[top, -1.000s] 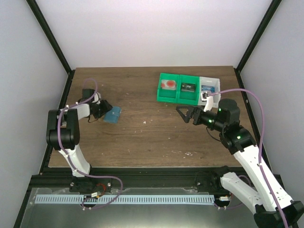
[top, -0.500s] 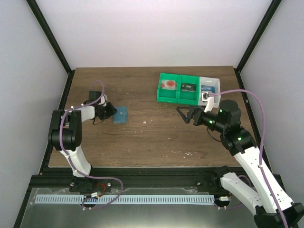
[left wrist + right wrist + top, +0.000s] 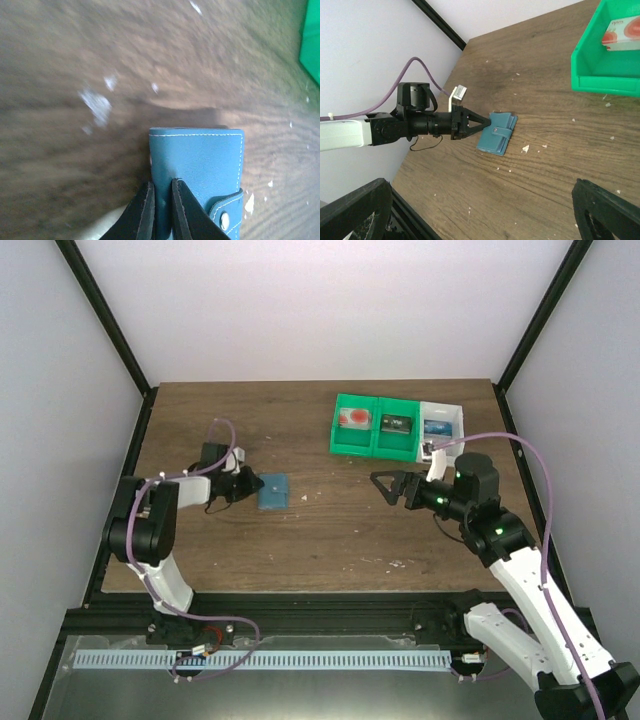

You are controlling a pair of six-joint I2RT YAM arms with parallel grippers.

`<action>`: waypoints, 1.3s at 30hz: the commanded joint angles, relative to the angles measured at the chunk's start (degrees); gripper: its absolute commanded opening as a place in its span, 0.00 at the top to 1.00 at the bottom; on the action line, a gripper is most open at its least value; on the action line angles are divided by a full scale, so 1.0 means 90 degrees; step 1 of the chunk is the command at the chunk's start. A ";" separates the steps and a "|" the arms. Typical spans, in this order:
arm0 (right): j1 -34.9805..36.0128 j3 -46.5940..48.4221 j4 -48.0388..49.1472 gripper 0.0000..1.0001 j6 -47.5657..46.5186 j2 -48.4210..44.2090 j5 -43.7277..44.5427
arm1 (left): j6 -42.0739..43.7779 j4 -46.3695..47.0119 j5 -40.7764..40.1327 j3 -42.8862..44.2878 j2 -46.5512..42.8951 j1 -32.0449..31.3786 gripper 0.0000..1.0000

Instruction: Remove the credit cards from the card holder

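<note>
The left jaws are pinched together on one corner of the flat light-blue stitched leather card holder (image 3: 200, 160). Only a sliver of blue shows between their two black fingers (image 3: 144, 212). The grip sits clear of the snap strap (image 3: 225, 217), probably so that the strap stays free for the other arm to open. The holder appears to lie flat on the dark brown wooden worktop (image 3: 330, 530), left of centre.

The right jaws stand wide apart and hold nothing. They hang above the wood, pointed at the holder from well apart. They sit nearer the row of green plastic bins (image 3: 372, 448) and the white plastic bin (image 3: 455, 420) at the far right. That looks like a ready stance for working the strap once the holder is steadied.

Only the left wrist view shows the pinch itself and that the strap is snapped shut. No credit cards peek from any edge there. The top view shrinks the holder to a small blue patch but gives the layout. The right wrist view shows the left arm reaching low and level, the strap on the holder's top face, and a white-and-red packet (image 3: 620, 31) in a green bin. Whether that is a card I cannot tell.
</note>
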 commanded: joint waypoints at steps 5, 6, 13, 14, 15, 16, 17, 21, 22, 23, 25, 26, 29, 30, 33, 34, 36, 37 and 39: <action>-0.0034 -0.0482 -0.0143 0.15 0.0245 0.0326 -0.0339 | -0.0855 0.0311 0.0330 -0.1109 -0.0765 -0.1181 1.00; -0.0025 -0.0555 -0.0129 0.18 0.0292 0.0397 -0.0350 | -0.1021 0.0448 0.0320 -0.1250 -0.0879 -0.1327 1.00; 0.0504 -0.1106 0.0527 0.35 0.0822 0.0950 -0.0293 | -0.2299 0.1524 0.0148 -0.2155 -0.1446 -0.2180 1.00; 0.0659 -0.1112 0.0613 0.38 0.0843 0.1087 -0.0242 | -0.2489 0.1704 0.0148 -0.2277 -0.1481 -0.2292 1.00; 0.0836 -0.1099 0.0674 0.40 0.0859 0.1305 -0.0151 | -0.2656 0.1856 0.0166 -0.2372 -0.1511 -0.2388 1.00; 0.0991 -0.1089 0.0706 0.42 0.0864 0.1411 -0.0047 | -0.2822 0.1983 0.0175 -0.2448 -0.1541 -0.2477 0.98; 0.1164 -0.1047 0.0720 0.44 0.0874 0.1586 0.0068 | -0.2953 0.2062 0.0206 -0.2518 -0.1574 -0.2552 0.95; 0.1786 -0.0797 0.0742 0.52 0.0869 0.2264 0.0571 | -0.3359 0.2470 0.0351 -0.2803 -0.1826 -0.2759 0.78; 0.1938 -0.0726 0.0697 0.55 0.0858 0.2413 0.0726 | -0.3429 0.2557 0.0374 -0.2891 -0.1919 -0.2797 0.75; 0.2082 -0.0641 0.0656 0.57 0.0866 0.2569 0.0969 | -0.3485 0.2617 0.0406 -0.3001 -0.2009 -0.2805 0.72; 0.2396 -0.0512 0.0612 0.63 0.0890 0.2886 0.1256 | -0.3573 0.2719 0.0467 -0.3171 -0.2182 -0.2816 0.70; 0.2553 -0.0439 0.0592 0.65 0.0913 0.3043 0.1374 | -0.3616 0.2770 0.0504 -0.3240 -0.2258 -0.2816 0.69; 0.3044 -0.0177 0.0469 0.65 0.0969 0.3583 0.1742 | -0.3666 0.2943 0.0629 -0.3458 -0.2385 -0.2832 0.70; 0.3186 -0.0096 0.0439 0.66 0.0998 0.3747 0.1849 | -0.3664 0.2966 0.0633 -0.3525 -0.2403 -0.2835 0.70; 0.3490 0.0135 0.0463 0.67 0.1058 0.4153 0.2026 | -0.3683 0.3191 0.0722 -0.3712 -0.2383 -0.2835 0.73; 0.3554 0.0218 0.0483 0.68 0.1066 0.4285 0.2054 | -0.3699 0.3274 0.0761 -0.3754 -0.2342 -0.2835 0.74; 0.3626 0.0363 0.0490 0.69 0.1047 0.4534 0.2083 | -0.3710 0.3412 0.0841 -0.3803 -0.2266 -0.2830 0.75; 0.3650 0.0444 0.0476 0.69 0.1030 0.4640 0.2120 | -0.3705 0.3480 0.0885 -0.3799 -0.2239 -0.2835 0.76; 0.3689 0.0594 0.0417 0.70 0.0945 0.4885 0.2189 | -0.3689 0.3537 0.0928 -0.3799 -0.2175 -0.2831 0.76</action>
